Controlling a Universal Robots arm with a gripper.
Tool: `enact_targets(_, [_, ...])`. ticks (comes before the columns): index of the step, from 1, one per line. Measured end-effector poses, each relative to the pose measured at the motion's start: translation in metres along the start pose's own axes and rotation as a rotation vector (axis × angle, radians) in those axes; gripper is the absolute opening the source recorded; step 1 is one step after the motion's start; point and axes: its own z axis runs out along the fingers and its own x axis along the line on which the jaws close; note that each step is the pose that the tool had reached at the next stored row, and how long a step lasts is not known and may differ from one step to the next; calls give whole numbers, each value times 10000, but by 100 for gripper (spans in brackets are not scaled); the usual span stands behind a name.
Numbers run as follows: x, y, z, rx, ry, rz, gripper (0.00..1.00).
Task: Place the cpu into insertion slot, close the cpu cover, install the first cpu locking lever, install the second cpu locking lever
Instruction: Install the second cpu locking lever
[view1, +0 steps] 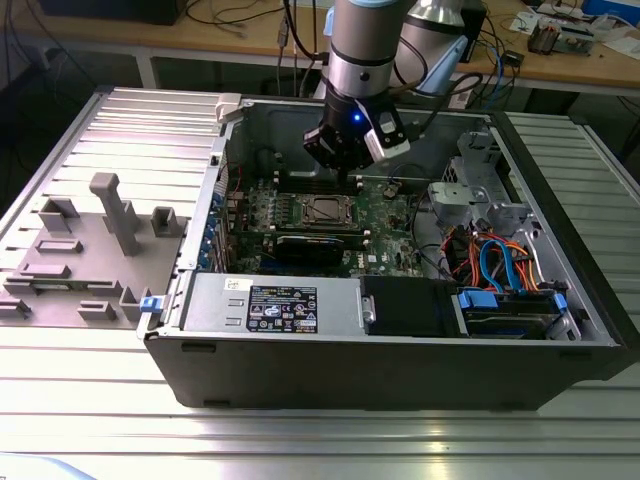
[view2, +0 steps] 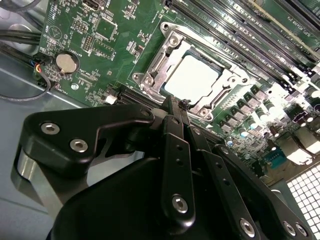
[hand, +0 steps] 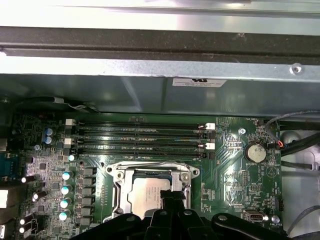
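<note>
Exterior view first: an open computer case (view1: 400, 370) lies on its side on a ribbed metal desk (view1: 300, 440), and the arm reaches down into it from above. Its black gripper (view1: 345, 172) hangs just over the green motherboard (view1: 395, 215), close above the insertion slot (view1: 326, 208) near the middle of the board. A black graphics card (view1: 318, 246) sits just beside the slot, on the side nearer the camera. Orange and blue cables (view1: 495, 262) bunch up toward the exterior view's right, and a grey plastic fixture (view1: 115, 212) stands on the desk outside the case at the exterior view's left.

Both wrist views look down past the gripper (view2: 176, 102) at the socket. The cpu (view2: 192, 80) already lies flat in the slot (view2: 155, 75), its pale silver top facing up, and the cpu cover (view2: 220, 92) is down around it as a shiny frame. The fingers (view2: 172, 112) are pressed together into a narrow point with nothing between them, and their tip hovers right at the edge of the frame; whether it touches the metal I cannot tell.

In the first wrist view the cpu (hand: 147, 192) shows inside the cover (hand: 120, 175), partly hidden behind the gripper (hand: 172, 197). Long memory slots (hand: 142, 137) run alongside the socket, and a round coin battery (hand: 255, 151) sits well apart from it on the board (hand: 230, 170).
</note>
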Motion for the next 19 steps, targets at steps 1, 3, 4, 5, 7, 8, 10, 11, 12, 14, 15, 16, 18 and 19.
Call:
enact_targets(1, [0, 0, 0, 0, 1, 0, 11])
enact_targets(3, [0, -4, -1, 1, 1, -1, 11])
enact_targets(4, [0, -8, -1, 0, 1, -1, 11])
enact_targets(5, [0, -8, -1, 1, 1, -1, 11])
enact_targets(7, [0, -9, -1, 1, 1, -1, 11])
enact_targets(8, [0, -9, -1, 0, 1, -1, 11])
enact_targets(10, [0, -10, -2, 1, 1, -1, 11])
enact_targets(11, [0, -10, -1, 0, 1, -1, 11])
enact_targets(12, [0, -10, -2, 1, 1, -1, 11])
enact_targets(14, [0, -13, -2, 1, 1, -2, 11])
enact_targets(15, [0, -21, -3, 2, 2, -2, 11])
enact_targets(16, [1, -33, -4, 1, 2, -2, 11])
enact_targets(18, [1, -50, -6, 1, 1, -2, 11])
enact_targets(19, [1, -57, -6, 0, 1, -2, 11])
